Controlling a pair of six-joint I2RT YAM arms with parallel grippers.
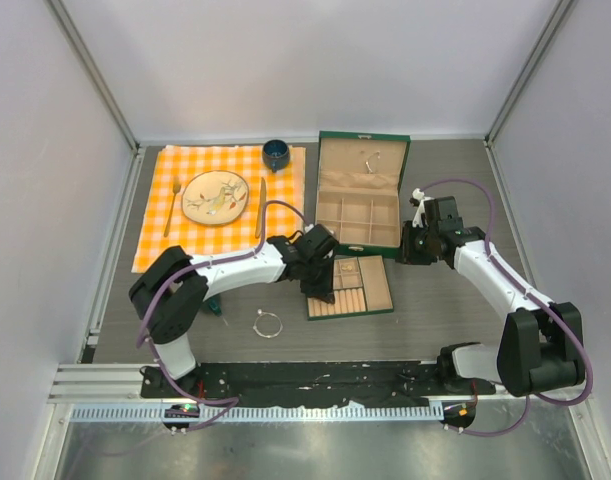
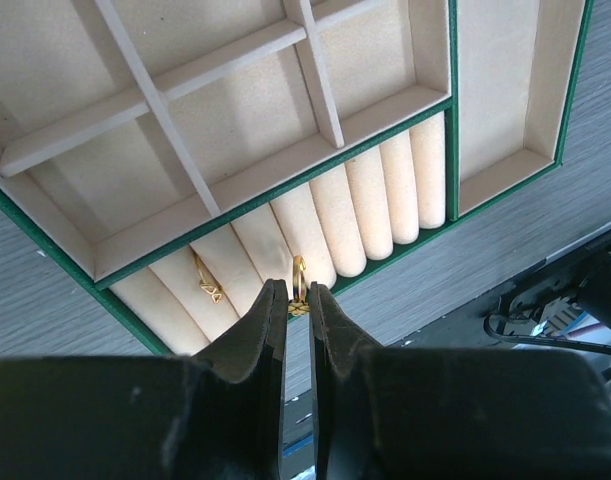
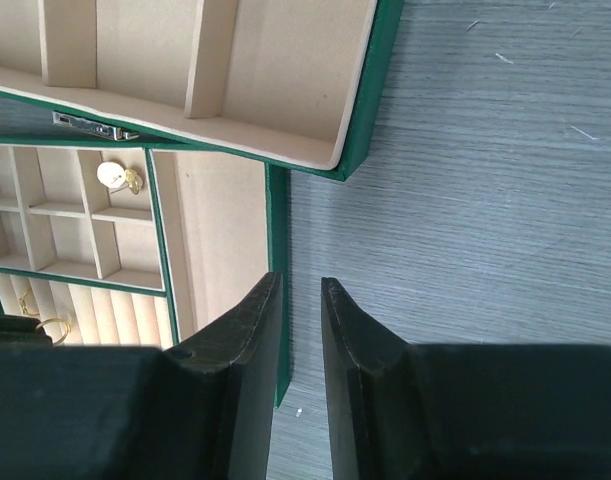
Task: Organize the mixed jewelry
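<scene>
My left gripper [image 1: 320, 288] [image 2: 299, 292] is shut on a small gold ring [image 2: 300, 283], held upright over the beige ring rolls of the green tray [image 1: 377, 303] [image 2: 505, 110]. A second gold ring [image 2: 207, 283] sits in a slot of the rolls just to the left. A thin silver wire bangle [image 1: 268, 325] lies on the table near the front. There is only a painted pattern on the cream plate [image 1: 197, 200]. My right gripper [image 1: 409, 248] [image 3: 300, 290] is empty, jaws a narrow gap apart, above the table beside the tray's right edge [image 3: 276, 260]. A pale stud [image 3: 116, 175] lies in a tray compartment.
The open green box [image 1: 361, 222] stands behind the tray, with a small silver piece [image 1: 370, 160] in its lid. An orange checked cloth [image 1: 285, 200] carries the plate, a gold fork [image 1: 171, 205], a gold knife [image 1: 260, 207] and a dark cup [image 1: 276, 153].
</scene>
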